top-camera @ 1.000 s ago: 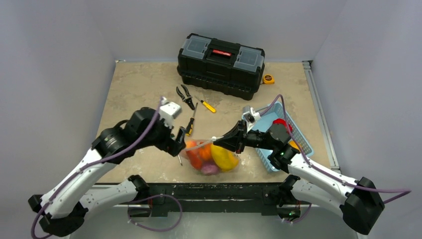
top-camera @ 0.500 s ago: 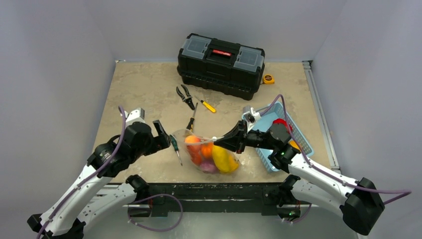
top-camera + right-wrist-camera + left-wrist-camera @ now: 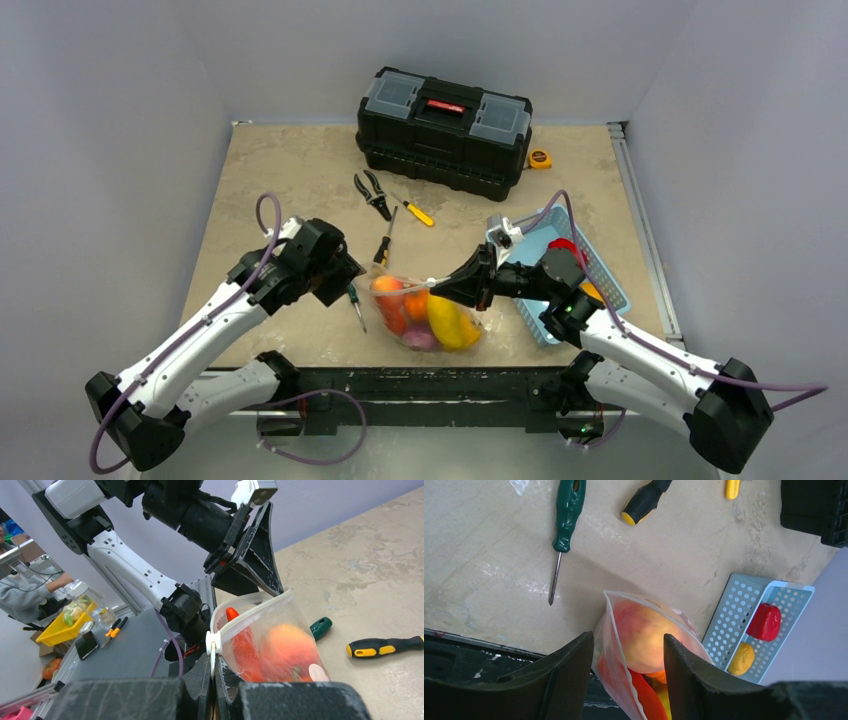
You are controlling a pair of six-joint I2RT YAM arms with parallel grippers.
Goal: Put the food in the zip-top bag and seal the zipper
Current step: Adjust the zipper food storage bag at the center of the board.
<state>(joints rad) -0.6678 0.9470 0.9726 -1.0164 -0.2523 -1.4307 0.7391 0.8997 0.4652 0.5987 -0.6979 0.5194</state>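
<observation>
The clear zip-top bag [image 3: 425, 312] lies near the table's front edge, holding a peach [image 3: 644, 632], a red-orange carrot [image 3: 240, 642] and a yellow piece [image 3: 450, 320]. My right gripper [image 3: 213, 662] is shut on the white slider tab at the right end of the zipper [image 3: 255, 612]. The bag's mouth gapes, with the carrot tip between its edges. My left gripper [image 3: 628, 652] hangs over the bag's left end. Its fingers [image 3: 569, 675] stand apart on either side of that corner. A red food piece [image 3: 765, 621] and a yellow one [image 3: 742, 658] lie in the blue basket.
The light blue basket [image 3: 600, 290] sits right of the bag, under my right arm. A green screwdriver [image 3: 566, 515] lies just left of the bag and a black-and-yellow one [image 3: 644, 502] just behind the bag. Pliers [image 3: 372, 192], a yellow-handled screwdriver [image 3: 413, 210], a black toolbox [image 3: 444, 130] and a tape measure [image 3: 540, 158] are farther back.
My left gripper pulled away to the left, then came back over the bag's left end with its jaws narrower. The right gripper kept its hold and stayed put.
</observation>
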